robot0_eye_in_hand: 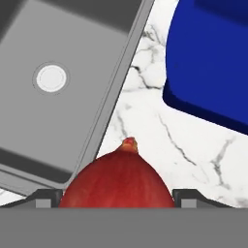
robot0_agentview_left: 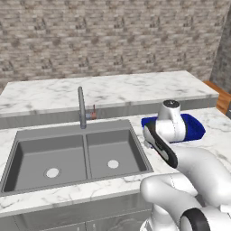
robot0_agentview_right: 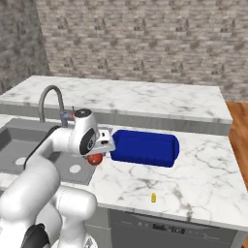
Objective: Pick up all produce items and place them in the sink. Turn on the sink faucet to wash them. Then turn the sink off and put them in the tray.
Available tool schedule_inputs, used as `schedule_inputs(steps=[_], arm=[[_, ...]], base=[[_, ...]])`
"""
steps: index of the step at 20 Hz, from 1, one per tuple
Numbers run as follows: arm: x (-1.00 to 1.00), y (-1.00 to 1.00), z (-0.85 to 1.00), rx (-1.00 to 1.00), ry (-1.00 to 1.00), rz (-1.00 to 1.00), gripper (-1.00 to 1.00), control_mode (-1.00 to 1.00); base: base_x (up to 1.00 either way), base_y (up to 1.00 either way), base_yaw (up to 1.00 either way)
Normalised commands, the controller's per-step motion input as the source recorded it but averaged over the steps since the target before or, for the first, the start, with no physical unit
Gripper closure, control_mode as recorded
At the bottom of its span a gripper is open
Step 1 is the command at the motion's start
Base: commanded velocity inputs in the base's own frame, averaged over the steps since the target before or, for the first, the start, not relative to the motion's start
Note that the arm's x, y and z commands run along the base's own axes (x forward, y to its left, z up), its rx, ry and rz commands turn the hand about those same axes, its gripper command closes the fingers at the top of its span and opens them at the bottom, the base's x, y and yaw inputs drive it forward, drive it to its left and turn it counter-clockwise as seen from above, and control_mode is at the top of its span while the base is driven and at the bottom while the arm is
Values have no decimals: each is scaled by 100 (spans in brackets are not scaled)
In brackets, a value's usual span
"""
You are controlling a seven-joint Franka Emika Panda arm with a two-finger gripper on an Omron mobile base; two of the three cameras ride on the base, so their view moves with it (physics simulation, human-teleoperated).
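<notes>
One red fruit (robot0_eye_in_hand: 116,179) sits clamped between the two fingers of the gripper (robot0_agentview_right: 95,158), above the marble counter (robot0_eye_in_hand: 160,145) between sink (robot0_agentview_left: 72,155) and blue tray (robot0_agentview_right: 145,147)

We see a white marble surface (robot0_agentview_right: 203,169) carrying a small yellow item (robot0_agentview_right: 153,197) near its front edge, a raised marble ledge (robot0_agentview_left: 113,90) behind, and a brick wall (robot0_agentview_left: 113,36) beyond.

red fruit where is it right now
In the hand view the red fruit sits between the fingertips of the gripper, over the marble strip between the sink and the blue tray.
</notes>
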Motion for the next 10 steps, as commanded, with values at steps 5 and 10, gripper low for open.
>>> schedule_inputs(steps=[5,10], arm=[[18,64,0,0,0,0,100,-100],[8,9,-1,0,0,4,100,-100]], base=[[0,0,0],[0,0,0]])
